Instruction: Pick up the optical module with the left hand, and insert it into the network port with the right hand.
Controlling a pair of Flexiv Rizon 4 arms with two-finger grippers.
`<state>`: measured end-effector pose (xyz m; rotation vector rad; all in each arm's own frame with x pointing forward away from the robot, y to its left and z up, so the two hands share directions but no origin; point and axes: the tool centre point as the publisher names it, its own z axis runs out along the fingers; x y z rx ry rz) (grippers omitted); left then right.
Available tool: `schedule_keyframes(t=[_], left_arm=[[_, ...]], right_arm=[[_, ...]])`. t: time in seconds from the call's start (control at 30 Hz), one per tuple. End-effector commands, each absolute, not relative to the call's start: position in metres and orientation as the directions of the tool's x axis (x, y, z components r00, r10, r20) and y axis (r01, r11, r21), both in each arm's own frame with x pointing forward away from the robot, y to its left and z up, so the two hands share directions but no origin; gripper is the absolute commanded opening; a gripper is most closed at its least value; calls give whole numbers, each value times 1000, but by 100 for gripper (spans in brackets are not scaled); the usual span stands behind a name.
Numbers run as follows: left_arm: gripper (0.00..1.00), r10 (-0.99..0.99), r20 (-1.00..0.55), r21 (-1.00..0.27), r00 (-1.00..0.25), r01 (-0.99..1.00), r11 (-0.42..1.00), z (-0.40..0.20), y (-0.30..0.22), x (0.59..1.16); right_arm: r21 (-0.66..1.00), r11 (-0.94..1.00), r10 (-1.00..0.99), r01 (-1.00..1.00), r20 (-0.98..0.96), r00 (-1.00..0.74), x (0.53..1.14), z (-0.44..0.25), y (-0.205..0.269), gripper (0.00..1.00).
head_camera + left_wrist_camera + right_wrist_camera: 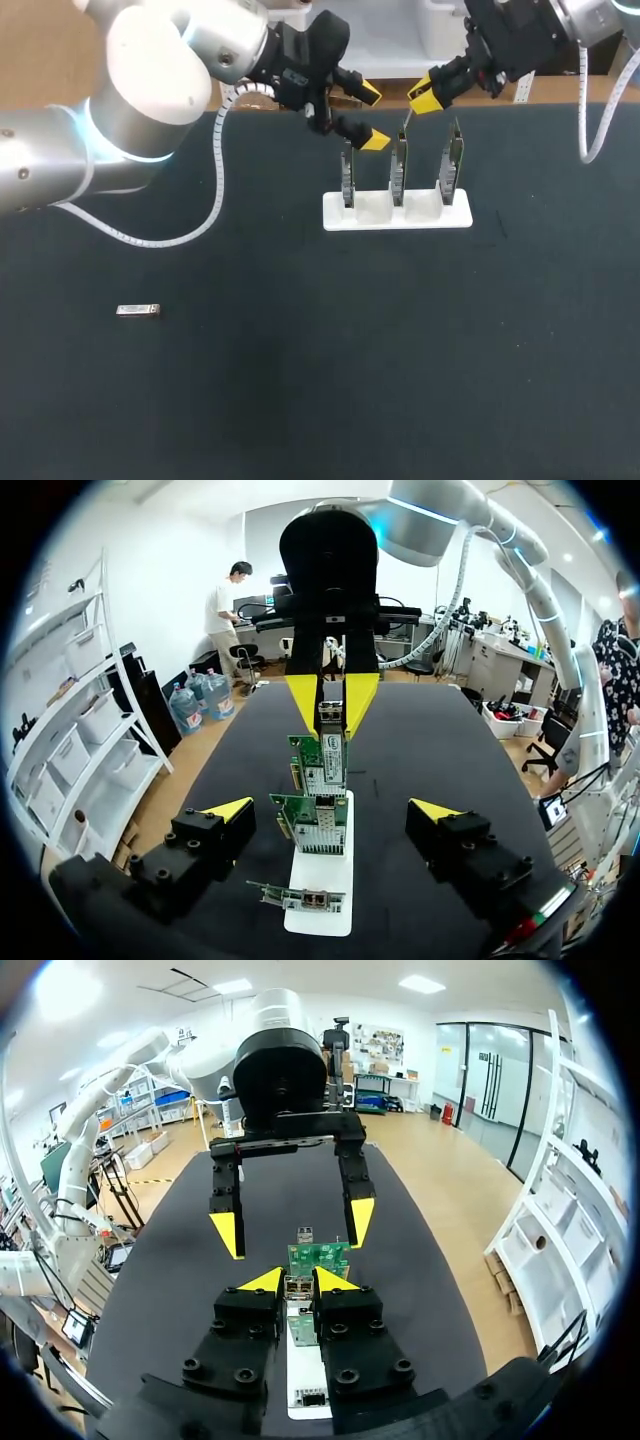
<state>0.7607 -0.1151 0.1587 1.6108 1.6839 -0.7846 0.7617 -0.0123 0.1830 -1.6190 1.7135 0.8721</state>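
At lower left the optical module (pixel 137 310) lies ungrasped, so the open-jawed left gripper (pixel 372 117) should reach it next; the right gripper is nearly closed.

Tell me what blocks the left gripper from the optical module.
Nothing visible does. The optical module lies alone on the black table. The left gripper hangs open near the white card holder, and only open air separates it from the module.

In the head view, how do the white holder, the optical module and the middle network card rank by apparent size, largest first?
1. White holder.
2. Middle network card.
3. Optical module.
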Motion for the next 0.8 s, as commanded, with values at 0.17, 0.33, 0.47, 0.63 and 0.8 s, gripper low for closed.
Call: schedule_keyframes(t=[0.17,0.33,0.47,0.63,0.8], left_arm=[[100,597,-802,6,-26,999,52,157,-118,764],[100,610,-790,-30,-57,998,54,154,-118,766],[100,617,-785,-41,-62,998,49,152,-119,766],[100,616,-785,-42,-63,998,49,152,-120,766],[100,616,-786,-35,-61,998,54,152,-119,767]], right_arm=[[50,35,-592,-998,-803,-61,760,183,-13,0],[52,36,-592,-998,-803,-64,761,183,-13,0],[53,39,-593,-998,-802,-65,761,182,-14,0],[54,40,-593,-998,-802,-67,761,181,-14,0],[53,41,-593,-998,-803,-67,761,181,-14,0]])
